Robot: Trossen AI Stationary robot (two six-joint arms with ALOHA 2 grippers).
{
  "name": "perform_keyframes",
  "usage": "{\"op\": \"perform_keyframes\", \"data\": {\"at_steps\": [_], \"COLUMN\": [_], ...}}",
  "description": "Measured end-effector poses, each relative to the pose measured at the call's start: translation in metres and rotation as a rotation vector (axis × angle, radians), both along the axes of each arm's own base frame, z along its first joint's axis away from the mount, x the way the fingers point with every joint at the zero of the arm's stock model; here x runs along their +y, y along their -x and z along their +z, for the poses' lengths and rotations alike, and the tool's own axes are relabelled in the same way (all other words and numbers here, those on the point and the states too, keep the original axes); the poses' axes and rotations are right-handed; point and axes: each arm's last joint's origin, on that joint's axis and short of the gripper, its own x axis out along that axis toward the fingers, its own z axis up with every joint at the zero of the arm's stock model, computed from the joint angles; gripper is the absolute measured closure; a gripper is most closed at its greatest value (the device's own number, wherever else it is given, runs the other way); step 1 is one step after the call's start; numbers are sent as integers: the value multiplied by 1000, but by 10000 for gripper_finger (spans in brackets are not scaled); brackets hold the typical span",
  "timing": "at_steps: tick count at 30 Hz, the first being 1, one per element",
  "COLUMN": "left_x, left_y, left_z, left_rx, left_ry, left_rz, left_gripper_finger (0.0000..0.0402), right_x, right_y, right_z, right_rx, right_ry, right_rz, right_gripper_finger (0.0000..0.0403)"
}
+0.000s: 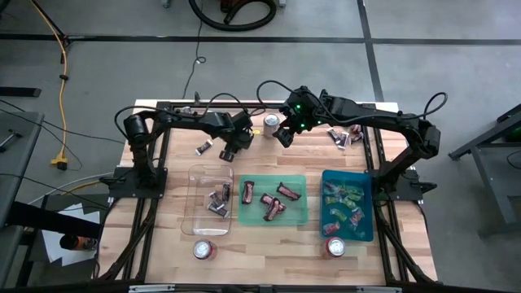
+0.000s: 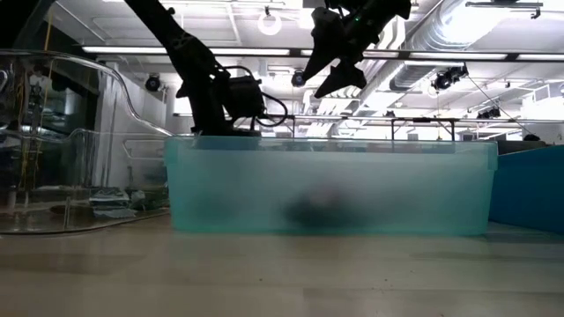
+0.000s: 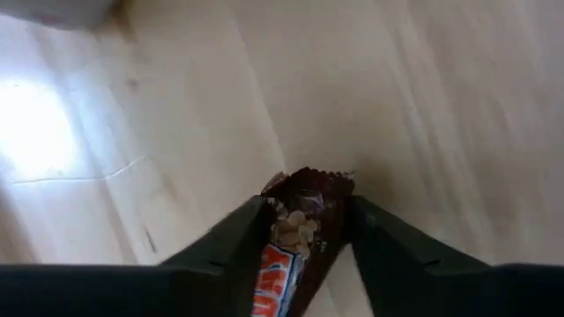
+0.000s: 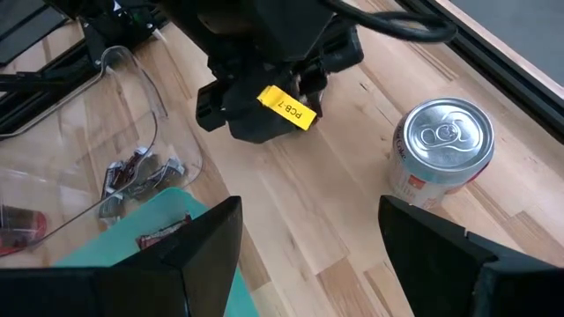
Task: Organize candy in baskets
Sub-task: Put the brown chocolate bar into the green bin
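My left gripper (image 3: 308,220) points down at the wooden table, behind the gap between the clear basket (image 1: 195,213) and the green basket (image 1: 299,213). It is shut on a maroon-brown candy (image 3: 304,231). My right gripper (image 4: 308,220) hangs open and empty above the table's far middle, close to a silver can (image 4: 441,150). The teal-blue basket (image 1: 328,212) stands to the right. Each basket holds several candies. Loose candies lie at the far left (image 1: 203,148) and the far right (image 1: 342,137). My left gripper pinches the maroon-brown candy by its two long sides (image 3: 280,220) between its two fingers, near the crimped end (image 3: 308,180) that sticks out past the fingertips. The fingers come steeply from above and lie along the bar. Whether the candy rests on the wood, I cannot tell.
Two more cans stand near the front edge (image 1: 204,249) (image 1: 334,247). A black metal frame (image 1: 159,163) runs around the table. In the low view the green basket's wall (image 2: 335,189) blocks most of the tabletop behind it.
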Motion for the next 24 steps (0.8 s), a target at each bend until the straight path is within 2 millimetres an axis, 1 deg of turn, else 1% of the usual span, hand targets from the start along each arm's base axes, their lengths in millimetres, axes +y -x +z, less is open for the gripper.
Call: {"op": "perform_keyframes", "data": {"at_steps": [2, 4, 5, 6, 8, 11, 13, 16, 18, 19, 21, 22, 24], "left_x": [0, 0, 1, 3, 8, 15, 21, 27, 29, 28, 25, 22, 15], "left_y": [0, 2, 4, 7, 15, 32, 45, 64, 73, 76, 77, 75, 71], "left_z": [7, 19, 26, 33, 53, 91, 120, 160, 181, 187, 193, 192, 183], "left_rx": [-34, -82, -114, -147, -232, -382, -540, -805, -995, -1086, -1234, -1288, -1351], "left_ry": [-4, 9, 23, 44, 71, 71, 94, 177, 251, 293, 387, 442, 544], "left_rz": [50, 103, 135, 167, 235, 336, 392, 482, 514, 521, 529, 527, 536], "left_gripper_finger": [296, 352, 373, 383, 381, 388, 395, 397, 397, 398, 398, 398, 398], "right_x": [0, 0, 0, 0, 0, 0, 0, 0, -1, -1, -1, -1, 1], "right_y": [0, 0, 0, 0, 0, 0, 0, -1, -2, -3, -6, -8, -12], "right_z": [0, 0, 0, 0, 0, 0, 0, 1, 2, 3, 6, 8, 13], "right_rx": [0, 1, 1, 1, 2, 5, 6, -1, -14, -26, -66, -92, -154], "right_ry": [0, 4, 5, 5, 9, 31, 42, 58, 71, 81, 111, 128, 159], "right_rz": [0, 4, 5, 5, 8, 28, 39, 51, 58, 63, 77, 84, 95], "right_gripper_finger": [142, 142, 142, 142, 142, 142, 142, 142, 142, 142, 142, 142, 142]}}
